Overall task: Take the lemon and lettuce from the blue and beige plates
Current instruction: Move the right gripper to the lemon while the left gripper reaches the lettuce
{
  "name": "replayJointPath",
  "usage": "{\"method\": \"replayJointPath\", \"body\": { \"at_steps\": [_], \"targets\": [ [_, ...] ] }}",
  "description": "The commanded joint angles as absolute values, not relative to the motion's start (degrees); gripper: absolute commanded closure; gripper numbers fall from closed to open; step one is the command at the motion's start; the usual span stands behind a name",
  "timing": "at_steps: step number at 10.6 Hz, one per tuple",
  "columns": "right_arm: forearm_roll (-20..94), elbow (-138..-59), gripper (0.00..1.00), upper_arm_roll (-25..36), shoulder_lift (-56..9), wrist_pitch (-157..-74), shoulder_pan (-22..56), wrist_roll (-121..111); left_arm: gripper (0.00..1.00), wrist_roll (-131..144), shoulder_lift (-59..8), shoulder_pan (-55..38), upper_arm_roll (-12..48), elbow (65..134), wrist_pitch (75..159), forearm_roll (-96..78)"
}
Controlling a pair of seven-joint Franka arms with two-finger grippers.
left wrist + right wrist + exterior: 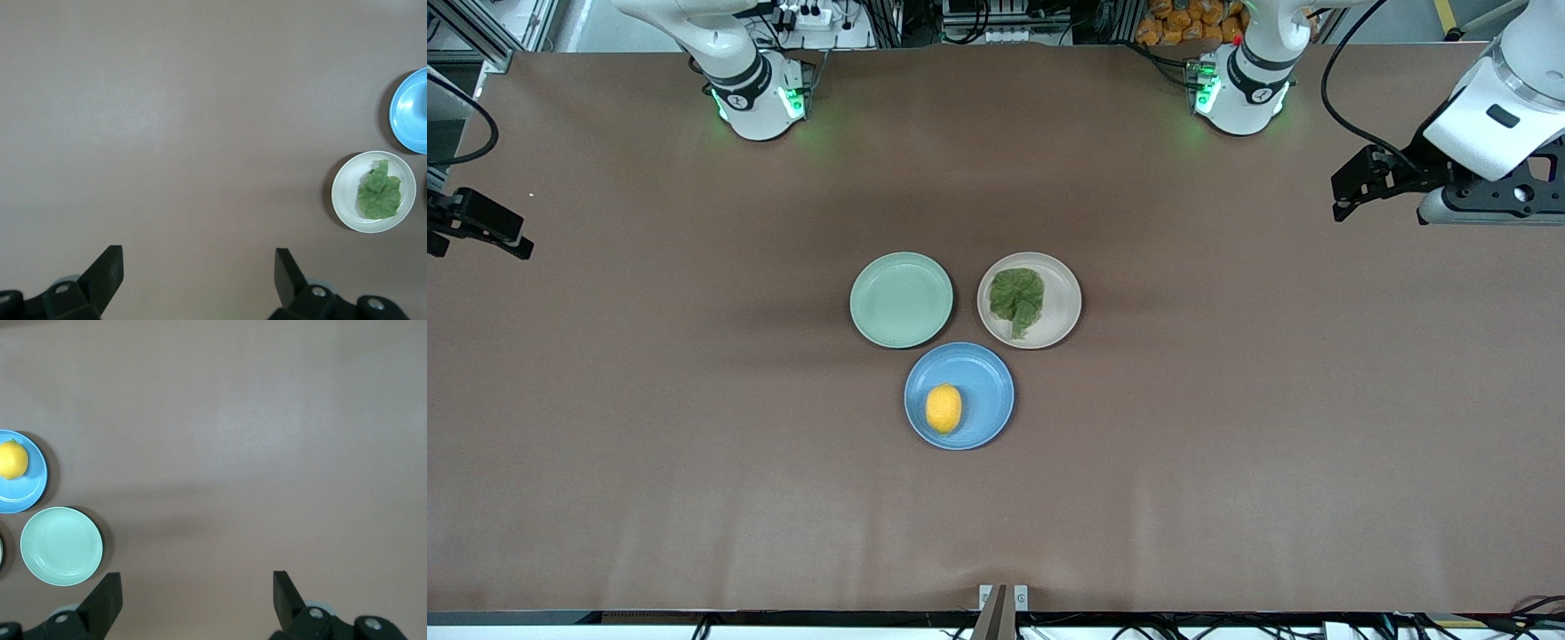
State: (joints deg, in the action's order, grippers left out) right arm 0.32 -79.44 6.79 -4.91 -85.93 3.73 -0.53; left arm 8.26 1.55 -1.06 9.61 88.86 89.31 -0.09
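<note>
The lemon (943,409) lies on the blue plate (987,382), the plate nearest the front camera. The lettuce (1018,300) lies flat on the beige plate (1060,307), just farther back, toward the left arm's end. My left gripper (1347,191) hangs open and empty over bare table at the left arm's end; its wrist view (199,257) shows the lettuce (379,192) on the beige plate (347,193) well away from it. My right gripper (480,233) hangs open and empty over the right arm's end; its wrist view (197,580) shows the lemon (12,459) far off.
An empty mint-green plate (901,300) sits beside the beige plate, toward the right arm's end, and also shows in the right wrist view (61,545). The three plates cluster at the table's middle. Brown table stretches around them on all sides.
</note>
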Motion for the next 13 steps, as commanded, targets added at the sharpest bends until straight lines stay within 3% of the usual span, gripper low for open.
{"method": "replayJointPath", "body": {
  "at_steps": [1,9,13],
  "targets": [
    [1.1,-79.9,0.0,6.8,-4.1,-85.5,3.5,-0.2,0.0,5.5,1.4,-0.4,9.9,88.0,90.1,-0.8],
    [1.1,-81.3,0.0,4.7,-5.1,-87.4,4.1,0.6,0.0,5.5,-1.5,-1.3,10.2,88.0,90.8,-1.1],
    [1.2,-85.6,0.0,-1.6,-9.3,-98.2,5.1,14.0,0.0,6.4,-5.7,-4.6,10.3,88.1,93.6,-1.4]
  ]
}}
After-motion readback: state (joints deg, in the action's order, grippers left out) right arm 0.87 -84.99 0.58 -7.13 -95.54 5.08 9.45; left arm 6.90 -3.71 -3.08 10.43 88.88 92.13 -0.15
